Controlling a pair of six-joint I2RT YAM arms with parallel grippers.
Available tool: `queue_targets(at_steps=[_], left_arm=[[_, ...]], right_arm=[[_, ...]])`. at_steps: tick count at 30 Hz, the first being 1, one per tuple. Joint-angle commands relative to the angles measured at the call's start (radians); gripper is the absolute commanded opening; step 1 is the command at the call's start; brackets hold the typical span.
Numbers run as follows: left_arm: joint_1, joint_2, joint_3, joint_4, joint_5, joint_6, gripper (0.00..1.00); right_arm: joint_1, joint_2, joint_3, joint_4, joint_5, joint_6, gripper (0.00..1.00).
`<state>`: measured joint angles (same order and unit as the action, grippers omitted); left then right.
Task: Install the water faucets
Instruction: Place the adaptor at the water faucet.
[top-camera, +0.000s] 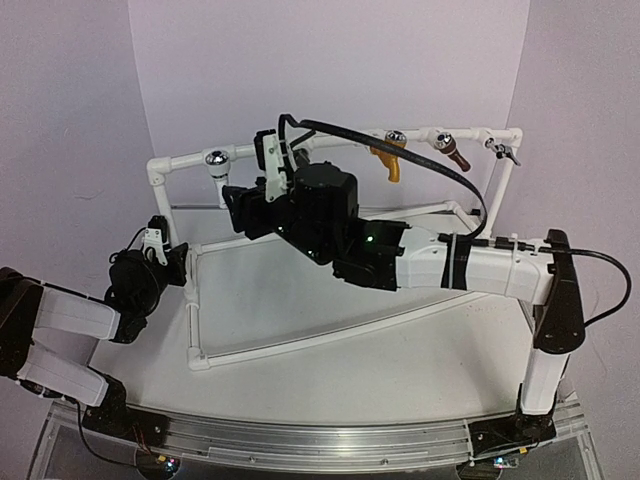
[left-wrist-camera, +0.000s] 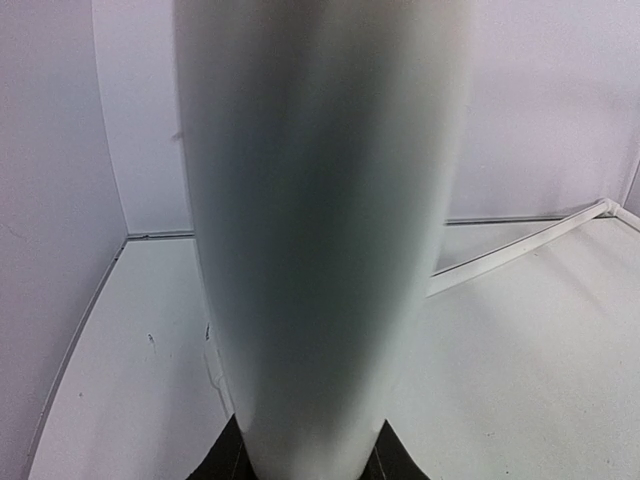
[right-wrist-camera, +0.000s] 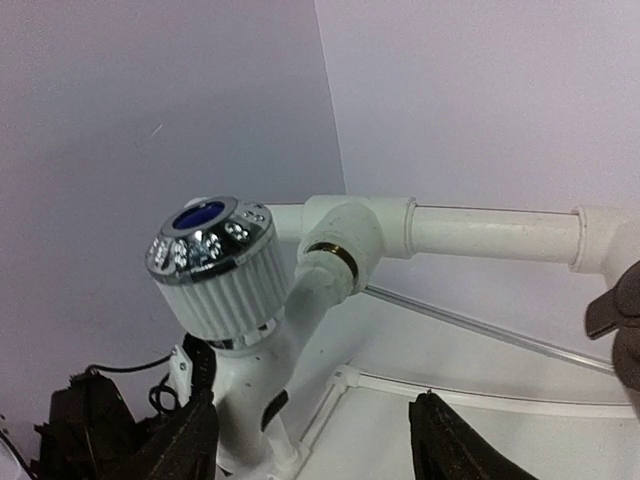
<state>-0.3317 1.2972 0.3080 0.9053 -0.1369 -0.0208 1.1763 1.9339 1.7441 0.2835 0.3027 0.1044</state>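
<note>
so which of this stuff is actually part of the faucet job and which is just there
For the job:
- white faucet, round knob, on the pipe frame
- right gripper, open beside that faucet
- left gripper, clamped on the frame

Also for the job:
- gold-yellow tap
- brown tap
- small grey tap

The right arm (top-camera: 480, 265) has white link casings and black joint housings. A small green indicator light (top-camera: 370, 238) shows on its black wrist section at frame centre. A black band (top-camera: 455, 262) encircles the white forearm casing. A thick black cable (top-camera: 420, 155) runs from the wrist, upper centre. The black base plate (top-camera: 510, 435) is at lower right. The left arm (top-camera: 70, 320), lower left, has the same white-and-black scheme, with a round black housing (top-camera: 135, 285) and a thin black lead (top-camera: 128, 242). The right jaws are black with blunt tips.
</note>
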Motion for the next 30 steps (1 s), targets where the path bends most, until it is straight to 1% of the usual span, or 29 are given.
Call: queue_targets(at_steps=[1, 3, 6, 8, 10, 11, 12, 14, 16, 17, 19, 21, 23, 26, 28, 30], left_arm=[[-0.045, 0.010, 0.029, 0.004, 0.182, -0.031, 0.00], [-0.044, 0.009, 0.029, 0.002, 0.181, -0.031, 0.00], [-0.044, 0.000, 0.025, -0.004, 0.182, -0.030, 0.00], [-0.044, -0.005, 0.023, -0.005, 0.181, -0.030, 0.00], [-0.044, -0.005, 0.023, -0.005, 0.181, -0.030, 0.00], [-0.044, -0.005, 0.024, -0.006, 0.180, -0.029, 0.00], [-0.044, -0.005, 0.024, -0.007, 0.180, -0.029, 0.00], [-0.044, -0.003, 0.025, -0.005, 0.178, -0.029, 0.00], [-0.044, 0.003, 0.026, -0.002, 0.178, -0.028, 0.00], [-0.045, 0.005, 0.029, -0.003, 0.179, -0.027, 0.00], [-0.045, 0.007, 0.030, -0.006, 0.179, -0.027, 0.00], [-0.045, 0.007, 0.030, -0.005, 0.180, -0.027, 0.00], [-0.044, 0.011, 0.032, -0.004, 0.183, -0.028, 0.00], [-0.044, 0.014, 0.033, -0.004, 0.187, -0.029, 0.00], [-0.044, 0.015, 0.035, -0.004, 0.188, -0.029, 0.00], [-0.044, 0.014, 0.035, -0.005, 0.186, -0.028, 0.00]], right_arm=[[-0.020, -0.083, 0.039, -0.164, -0.049, -0.249, 0.74], [-0.007, -0.068, 0.065, -0.229, -0.108, -0.390, 0.76], [0.007, -0.066, 0.062, -0.278, -0.134, -0.631, 0.77], [0.008, -0.079, 0.053, -0.293, -0.159, -0.751, 0.78], [0.008, -0.090, 0.046, -0.319, -0.181, -0.910, 0.79], [0.008, -0.085, 0.065, -0.338, -0.176, -0.945, 0.79], [0.007, -0.071, 0.105, -0.361, -0.159, -0.941, 0.79], [0.005, -0.035, 0.183, -0.395, -0.130, -0.904, 0.80], [0.005, -0.004, 0.245, -0.408, -0.126, -0.824, 0.82], [0.005, 0.012, 0.278, -0.408, -0.109, -0.737, 0.83], [0.005, 0.053, 0.322, -0.386, -0.037, -0.577, 0.82], [0.006, 0.072, 0.333, -0.351, 0.001, -0.432, 0.77], [0.006, 0.085, 0.329, -0.305, 0.021, -0.324, 0.74], [0.008, 0.117, 0.351, -0.236, 0.062, -0.194, 0.67], [0.008, 0.147, 0.384, -0.214, 0.044, -0.139, 0.64], [0.011, 0.180, 0.424, -0.207, 0.026, -0.114, 0.63]])
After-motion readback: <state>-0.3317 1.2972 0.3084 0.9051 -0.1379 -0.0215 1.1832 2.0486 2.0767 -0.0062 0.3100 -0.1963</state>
